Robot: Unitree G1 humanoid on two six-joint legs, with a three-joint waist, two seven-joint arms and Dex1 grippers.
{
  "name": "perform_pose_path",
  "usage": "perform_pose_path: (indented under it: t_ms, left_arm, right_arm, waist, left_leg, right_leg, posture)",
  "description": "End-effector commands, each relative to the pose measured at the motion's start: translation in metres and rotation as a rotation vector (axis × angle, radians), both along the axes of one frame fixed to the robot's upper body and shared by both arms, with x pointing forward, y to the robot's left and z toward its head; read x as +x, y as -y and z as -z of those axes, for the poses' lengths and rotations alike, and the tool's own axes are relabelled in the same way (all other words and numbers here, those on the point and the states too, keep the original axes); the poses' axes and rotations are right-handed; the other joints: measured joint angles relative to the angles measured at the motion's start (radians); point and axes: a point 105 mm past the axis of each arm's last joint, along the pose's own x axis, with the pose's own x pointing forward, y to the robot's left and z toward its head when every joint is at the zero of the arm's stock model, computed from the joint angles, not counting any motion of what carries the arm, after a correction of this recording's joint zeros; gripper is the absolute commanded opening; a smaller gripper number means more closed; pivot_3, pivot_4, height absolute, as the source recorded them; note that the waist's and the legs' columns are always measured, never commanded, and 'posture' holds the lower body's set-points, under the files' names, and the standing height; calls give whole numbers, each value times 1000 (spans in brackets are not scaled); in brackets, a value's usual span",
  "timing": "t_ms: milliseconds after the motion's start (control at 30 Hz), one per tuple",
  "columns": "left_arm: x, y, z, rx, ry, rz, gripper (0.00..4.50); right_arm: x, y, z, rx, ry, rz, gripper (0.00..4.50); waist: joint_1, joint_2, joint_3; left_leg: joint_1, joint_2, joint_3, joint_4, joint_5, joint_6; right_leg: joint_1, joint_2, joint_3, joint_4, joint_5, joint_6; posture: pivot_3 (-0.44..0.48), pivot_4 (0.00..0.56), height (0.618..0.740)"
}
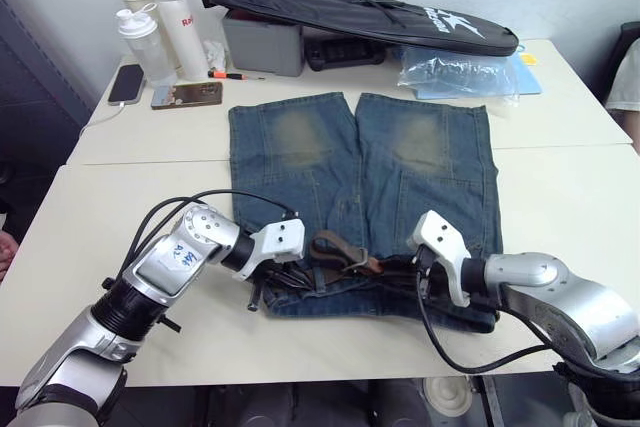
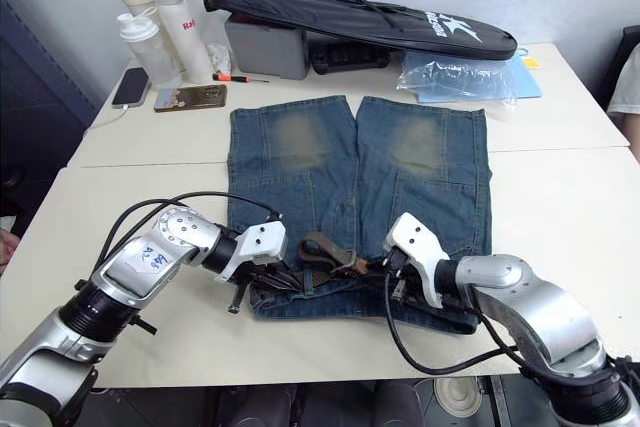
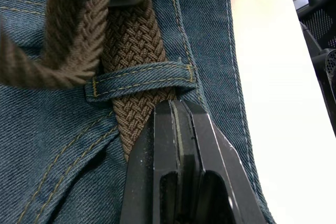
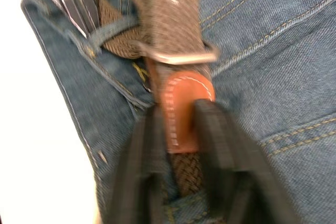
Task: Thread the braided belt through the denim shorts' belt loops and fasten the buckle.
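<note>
The denim shorts (image 1: 360, 157) lie flat on the table, waistband towards me. The braided belt (image 1: 330, 247) runs along the waistband and humps up in a slack bend at the middle. In the left wrist view it passes under a belt loop (image 3: 142, 77). My left gripper (image 3: 176, 106) is shut, its tips touching the belt just below that loop, at the waistband's left part (image 1: 283, 272). My right gripper (image 4: 181, 111) is closing on the belt's tan leather end, just behind the silver buckle (image 4: 184, 59), near the waistband's right part (image 1: 425, 272).
At the back of the table stand three bottles (image 1: 160, 27), two phones (image 1: 185, 95), a grey box (image 1: 262, 42), a long black bag (image 1: 360, 17) and a plastic bag (image 1: 455, 72). A person's sleeve (image 1: 625, 77) shows at the right edge.
</note>
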Motion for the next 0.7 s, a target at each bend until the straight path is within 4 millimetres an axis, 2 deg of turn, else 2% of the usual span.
perform_pose_path:
  t_ms: [33, 233, 467, 567, 700]
  left_arm:
    - [-3, -10, 15, 60, -35, -39, 0]
    - [-3, -12, 18, 65, -32, -45, 0]
    - [-5, -15, 23, 73, -39, -51, 0]
    - [-7, -17, 24, 73, -53, -54, 0]
    - [-8, -23, 28, 86, -65, -59, 0]
  right_arm:
    - [-1, 2, 1, 36, -70, 43, 25]
    - [-5, 2, -11, 55, -77, 18, 25]
    - [15, 29, -40, -269, 352, -67, 25]
    - [19, 52, -51, -480, 526, -134, 25]
    - [15, 75, -62, -572, 609, -166, 25]
  waist:
    - [0, 0, 0]
    - [1, 0, 0]
    - [1, 0, 0]
    - [2, 1, 0]
    - [-2, 0, 0]
  left_leg:
    - [0, 0, 0, 0, 0, 0]
    - [0, 0, 0, 0, 0, 1]
    - [0, 0, 0, 0, -1, 1]
    - [0, 0, 1, 0, -1, 1]
    - [0, 1, 2, 0, 0, -1]
  right_leg:
    - [0, 0, 0, 0, 0, 0]
    - [0, 0, 0, 0, 0, 0]
    - [0, 0, 0, 0, 0, 0]
    - [-1, 0, 0, 0, 0, 0]
    - [-1, 0, 0, 0, 0, 0]
  posture:
    - [0, 150, 740]
    - [0, 150, 740]
    - [0, 150, 740]
    - [0, 150, 740]
    - [0, 150, 740]
